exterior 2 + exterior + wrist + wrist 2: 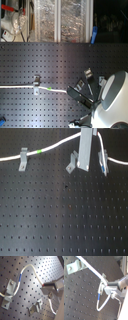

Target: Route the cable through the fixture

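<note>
The white cable point(57, 145) runs from the first exterior view's left edge through the left metal clip point(23, 159), with its green band point(37, 151) just past it, then rises to my gripper point(84, 168). The gripper is shut on the cable beside the middle clip point(72, 163). Beyond it the cable loops to the right clip point(103, 160), where the blue band point(103, 168) sits. The first wrist view shows the fingers point(51, 285) clamped on the cable point(32, 268), the blue band point(20, 278) and a clip point(10, 287). The second wrist view shows the loop point(101, 307) arching up from the left clip and over to the gripper.
The black perforated board point(60, 218) carries all three clips. In the second exterior view the white arm body point(112, 100) fills the lower right, and shelves with clutter point(60, 20) stand behind the board's far edge.
</note>
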Tool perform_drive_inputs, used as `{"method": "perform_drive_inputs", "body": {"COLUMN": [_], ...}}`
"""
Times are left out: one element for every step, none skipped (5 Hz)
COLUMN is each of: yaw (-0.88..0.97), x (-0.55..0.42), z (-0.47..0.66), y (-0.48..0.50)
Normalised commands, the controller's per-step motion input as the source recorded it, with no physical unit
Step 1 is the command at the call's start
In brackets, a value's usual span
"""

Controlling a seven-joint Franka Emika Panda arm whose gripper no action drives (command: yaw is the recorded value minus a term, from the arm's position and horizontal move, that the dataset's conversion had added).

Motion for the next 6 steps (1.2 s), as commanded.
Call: {"method": "perform_drive_inputs", "body": {"yaw": [0.0,0.0,0.18,0.14,0.0,-0.15], "x": [0.01,-0.02,-0.13,-0.144,-0.231,-0.336], "z": [0.0,0.03,0.29,0.42,0.35,0.27], "y": [-0.004,-0.016,0.048,-0.018,-0.169,-0.194]}}
